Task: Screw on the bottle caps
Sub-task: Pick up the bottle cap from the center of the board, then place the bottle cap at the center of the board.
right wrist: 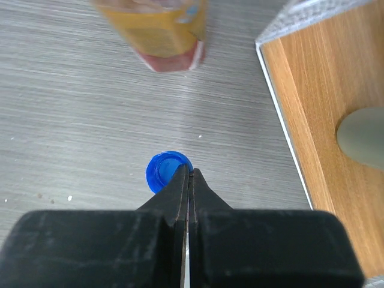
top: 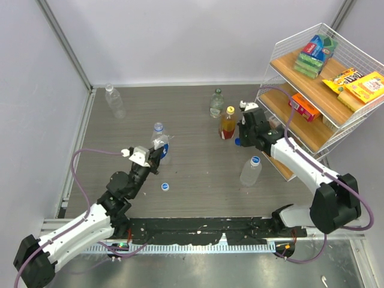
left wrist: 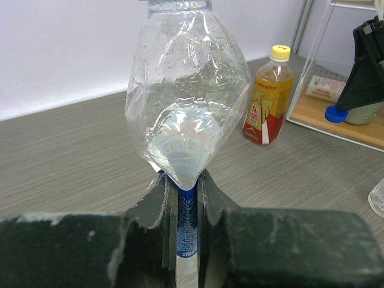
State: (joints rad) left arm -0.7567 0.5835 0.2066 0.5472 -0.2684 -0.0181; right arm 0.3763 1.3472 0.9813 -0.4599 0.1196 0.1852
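Observation:
My left gripper [top: 157, 155] [left wrist: 186, 192] is shut on the lower part of a clear bottle with a blue label [top: 159, 137] [left wrist: 186, 90], squeezing its thin wall flat between the pads. The bottle's mouth is cut off at the top of the left wrist view. My right gripper [top: 240, 139] [right wrist: 188, 174] is above the table beside the rack. It is shut on the right rim of a dark blue cap [top: 237, 143] [right wrist: 161, 173] [left wrist: 336, 114] that hangs in the air open side up. Just behind it stands the amber bottle [top: 227, 123] [left wrist: 268, 96] [right wrist: 162, 30], wearing its yellow cap.
A white cap with a blue middle [top: 164, 186] lies loose near the left arm. One clear bottle [top: 250, 171] stands right of centre, another [top: 114, 101] at the back left, a third [top: 216, 103] behind the amber one. A wire rack with wooden shelves [top: 312, 129] [right wrist: 318, 108] holds snack boxes at the right.

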